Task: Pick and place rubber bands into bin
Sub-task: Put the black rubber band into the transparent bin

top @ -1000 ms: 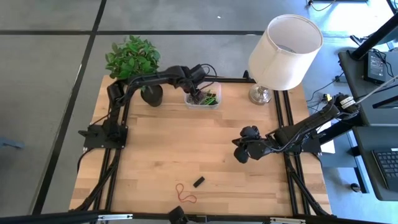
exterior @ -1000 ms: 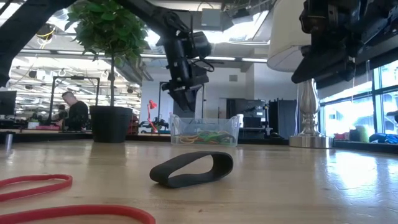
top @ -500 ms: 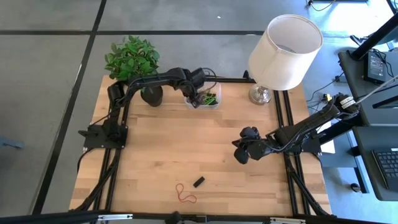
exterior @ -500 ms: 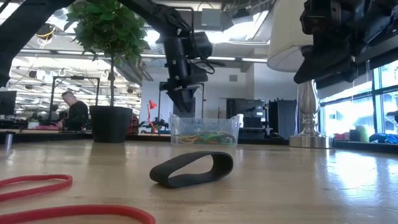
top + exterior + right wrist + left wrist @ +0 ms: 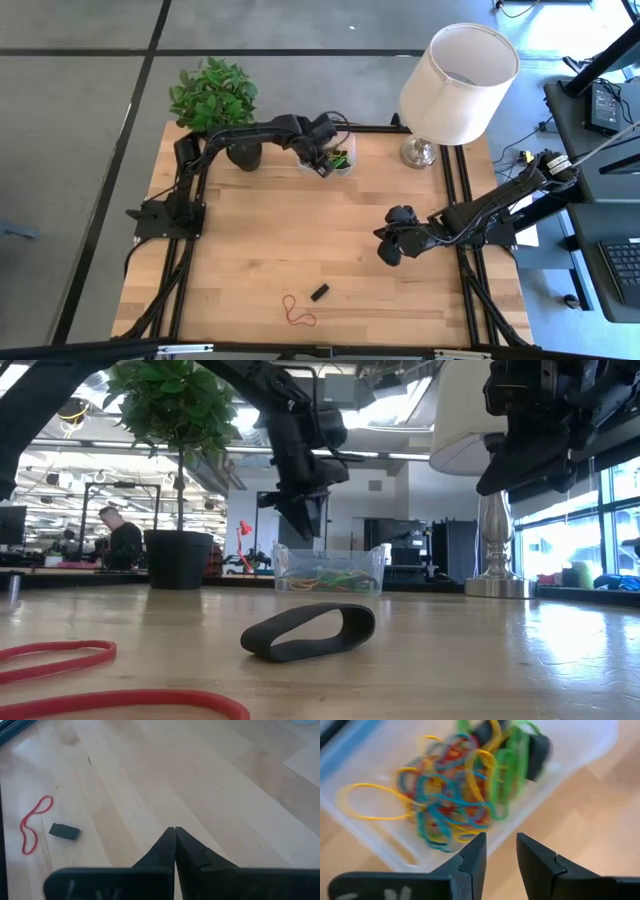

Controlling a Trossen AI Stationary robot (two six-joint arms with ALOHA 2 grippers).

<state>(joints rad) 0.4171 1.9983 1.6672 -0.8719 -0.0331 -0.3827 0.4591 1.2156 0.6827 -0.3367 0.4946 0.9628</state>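
Note:
The clear bin (image 5: pixel 335 160) stands at the table's far edge and holds a tangle of coloured rubber bands (image 5: pixel 460 795). My left gripper (image 5: pixel 500 847) hovers above the bin, open and holding nothing; the low view shows it (image 5: pixel 303 520) just over the bin (image 5: pixel 330 570). A black rubber band (image 5: pixel 320 293) and a red rubber band (image 5: pixel 296 311) lie on the table near its near edge. My right gripper (image 5: pixel 174 836) is shut and hangs over the table's right part (image 5: pixel 388 250), with the black band (image 5: pixel 64 831) and the red one (image 5: pixel 34 824) ahead of it.
A black plant pot with a green plant (image 5: pixel 243 152) stands left of the bin. A lamp with a white shade (image 5: pixel 458 70) stands at the far right corner. Bare wood lies between the bin and the two loose bands. A person (image 5: pixel 122 538) sits in the room beyond.
My left gripper has shifted slightly toward the table's near edge above the bin and turned a little. The right arm and the loose bands have kept still.

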